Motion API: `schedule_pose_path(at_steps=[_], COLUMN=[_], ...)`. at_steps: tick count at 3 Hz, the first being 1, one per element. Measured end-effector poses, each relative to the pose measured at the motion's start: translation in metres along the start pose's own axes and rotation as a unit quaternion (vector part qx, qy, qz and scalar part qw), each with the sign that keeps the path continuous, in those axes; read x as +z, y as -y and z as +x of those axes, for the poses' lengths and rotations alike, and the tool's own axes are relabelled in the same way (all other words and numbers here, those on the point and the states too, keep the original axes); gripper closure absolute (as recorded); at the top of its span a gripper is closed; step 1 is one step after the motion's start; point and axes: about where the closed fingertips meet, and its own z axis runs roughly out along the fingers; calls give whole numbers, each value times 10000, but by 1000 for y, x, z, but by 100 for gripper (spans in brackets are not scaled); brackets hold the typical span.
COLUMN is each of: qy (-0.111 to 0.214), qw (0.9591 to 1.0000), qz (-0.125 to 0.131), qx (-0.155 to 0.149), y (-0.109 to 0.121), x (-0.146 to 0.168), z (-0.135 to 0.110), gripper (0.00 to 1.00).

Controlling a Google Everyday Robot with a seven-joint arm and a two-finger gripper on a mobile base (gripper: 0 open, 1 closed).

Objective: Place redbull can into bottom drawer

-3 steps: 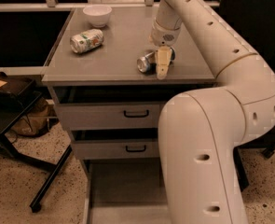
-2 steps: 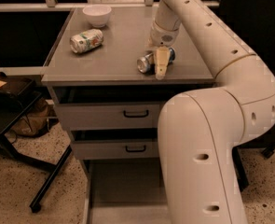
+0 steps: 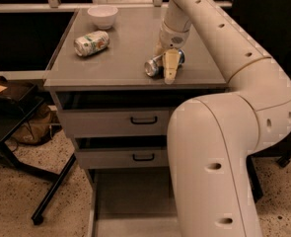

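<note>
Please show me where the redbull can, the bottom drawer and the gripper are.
redbull can (image 3: 153, 67): camera view, its shiny silver end; the can lies on its side.
bottom drawer (image 3: 135, 199): camera view, bare floor of the open tray.
gripper (image 3: 167, 65): camera view, its pale lower end, down at the redbull can.

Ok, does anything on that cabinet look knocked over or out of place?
Yes, two cans lie tipped on their sides on the cabinet top. One is the white-and-green can near the bowl. The other is the redbull can near the front right, with the gripper down over it. The bottom drawer is pulled out, which suits the task.
</note>
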Motion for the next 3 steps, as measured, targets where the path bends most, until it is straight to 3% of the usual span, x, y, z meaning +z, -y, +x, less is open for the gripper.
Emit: schedule_pose_path(at_steps=[1,2,3], qy=[0,0,-2], qw=[10000,10000,9992], qz=[0,1,349], qx=[0,1,179], y=[0,1,-4], x=[-7,-15,-46], z=[-2,-4,8], gripper=[88,100,100])
